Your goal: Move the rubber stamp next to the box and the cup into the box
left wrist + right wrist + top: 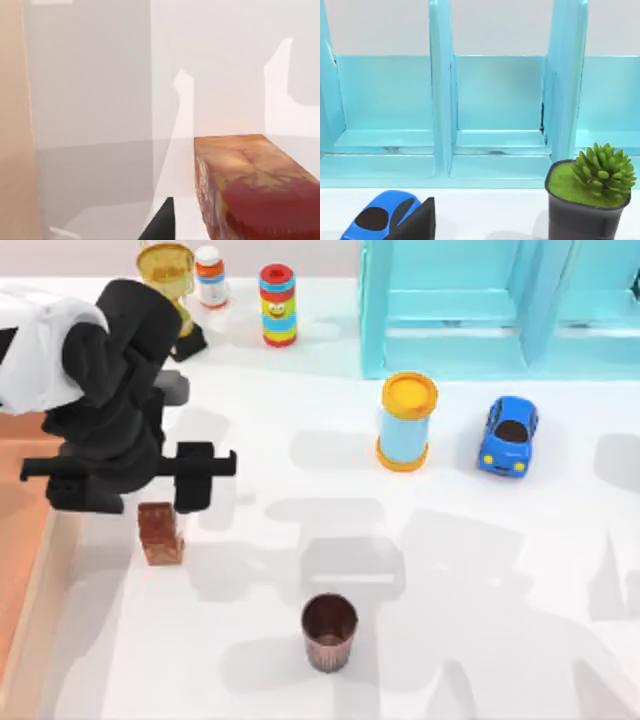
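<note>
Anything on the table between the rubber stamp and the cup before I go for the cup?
No. In the top view the stretch between the rubber stamp and the cup is bare white table, crossed only by shadows.

The stamp (160,532) looks mottled reddish-brown with a glossy top; the cup (329,631) is dark, ribbed, faintly shiny; the box (40,590) at the frame's left edge has pale wooden walls; the bench (450,570) is smooth matt white; the toy car (508,434) is glossy blue plastic.

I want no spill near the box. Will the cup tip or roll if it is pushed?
The cup stands upright and tapers to a narrower base, so a push near its rim would probably tip it. Its round body would then likely roll. The ribbed wall should give the tool some grip.
</note>
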Robot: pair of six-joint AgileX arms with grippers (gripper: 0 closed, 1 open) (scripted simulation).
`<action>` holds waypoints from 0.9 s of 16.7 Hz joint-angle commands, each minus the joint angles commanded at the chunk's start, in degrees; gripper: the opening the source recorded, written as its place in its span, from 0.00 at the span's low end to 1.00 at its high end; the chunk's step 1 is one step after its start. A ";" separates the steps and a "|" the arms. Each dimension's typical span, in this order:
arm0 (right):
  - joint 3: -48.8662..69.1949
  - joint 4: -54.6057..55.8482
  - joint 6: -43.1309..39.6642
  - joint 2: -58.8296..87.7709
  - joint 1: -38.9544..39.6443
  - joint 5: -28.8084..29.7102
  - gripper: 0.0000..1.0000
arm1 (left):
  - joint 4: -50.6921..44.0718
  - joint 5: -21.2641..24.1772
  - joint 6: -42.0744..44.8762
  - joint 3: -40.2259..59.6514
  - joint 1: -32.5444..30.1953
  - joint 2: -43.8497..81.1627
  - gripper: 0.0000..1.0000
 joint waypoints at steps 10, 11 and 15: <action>0.00 0.00 0.00 0.00 0.00 0.00 1.00 | -0.01 0.00 0.00 0.01 -0.10 -0.04 1.00; 0.00 0.00 0.00 0.00 0.00 0.00 1.00 | -0.13 0.01 0.01 0.13 -0.14 -0.05 1.00; 0.00 0.00 0.00 0.00 0.00 0.00 1.00 | -5.31 0.03 -0.06 4.70 -0.41 -0.54 1.00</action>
